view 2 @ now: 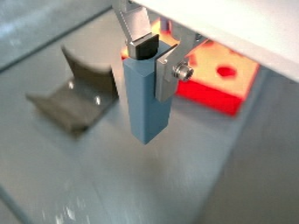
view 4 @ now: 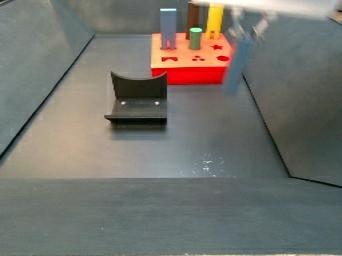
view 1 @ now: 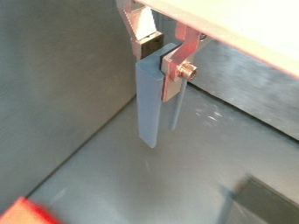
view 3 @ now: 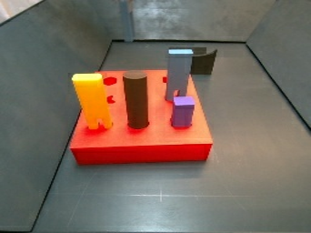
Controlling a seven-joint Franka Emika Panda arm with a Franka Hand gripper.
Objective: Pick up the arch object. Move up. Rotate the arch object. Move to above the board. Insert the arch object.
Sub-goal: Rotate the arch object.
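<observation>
Wrist views: the gripper (view 2: 160, 54) is pinching the arch object (view 2: 147, 98) by its upper end, one silver finger (view 1: 176, 74) and one dark pad (view 2: 142, 45) pressing on opposite faces, the slim steel-blue piece hanging straight down, clear of the floor.
Arch object: it is showing as a thin slab (view 1: 149, 105) in a wrist view and as a broader block face in the other wrist picture.
Side view, blur: the gripper (view 4: 245, 38) and the piece (view 4: 234, 72) are appearing only as a pale smear at the upper right, just beside the board (view 4: 201, 70); the jaws cannot be made out there.
Board: the red slab (view 3: 144, 144) is sitting on the floor, carrying a yellow peg (view 3: 91, 101), a dark brown cylinder (view 3: 136, 99), a tall blue-grey block (view 3: 179, 73) and a short purple block (view 3: 183, 111).
Fixture: the dark bracket (view 4: 135, 98) is standing on its base plate near the board, well apart from the gripper; a wrist view is showing it (view 2: 79, 87) below and beside the hanging piece.
Surface: a dull grey floor (view 4: 147, 150) is lying inside sloping grey walls (view 3: 49, 64).
Cut off: in a side view only an edge of the fixture (view 3: 205, 60) is peeking out behind the blue-grey block, and the gripper is out of frame there.
</observation>
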